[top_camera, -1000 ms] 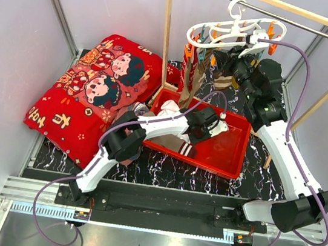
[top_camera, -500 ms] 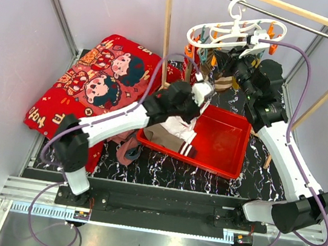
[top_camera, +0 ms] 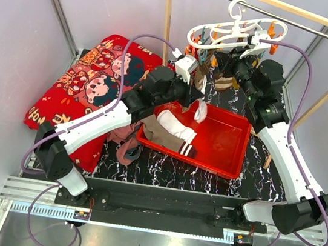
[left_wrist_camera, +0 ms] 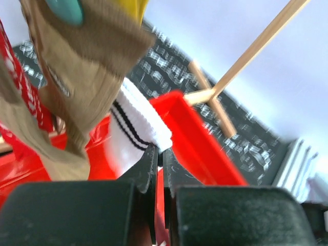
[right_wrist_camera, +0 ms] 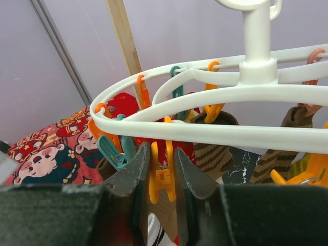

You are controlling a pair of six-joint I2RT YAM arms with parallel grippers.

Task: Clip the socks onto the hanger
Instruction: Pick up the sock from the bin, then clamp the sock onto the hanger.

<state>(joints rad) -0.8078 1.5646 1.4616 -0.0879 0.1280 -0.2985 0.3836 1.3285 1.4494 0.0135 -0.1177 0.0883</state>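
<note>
Your left gripper [left_wrist_camera: 160, 156] pinches the white sock [left_wrist_camera: 134, 134] by just its cuff edge, lower centre; it may slip free before reaching the orange clip [right_wrist_camera: 161, 180] your right gripper [right_wrist_camera: 161, 154] squeezes.

I'm reading off the bin [top_camera: 225, 145] at mid-table. At its twelve o'clock the hanger [top_camera: 225, 34] hooks over the rail [top_camera: 311, 30], with socks [top_camera: 222, 79] clipped beneath it. More socks lie in the bin's nine-o'clock end. The cushion [top_camera: 90, 85] lies out at ten o'clock. The cloth bundle [top_camera: 125, 148] is at eight, between cushion and bin. An upright pole [top_camera: 165, 31] stands at eleven.
</note>
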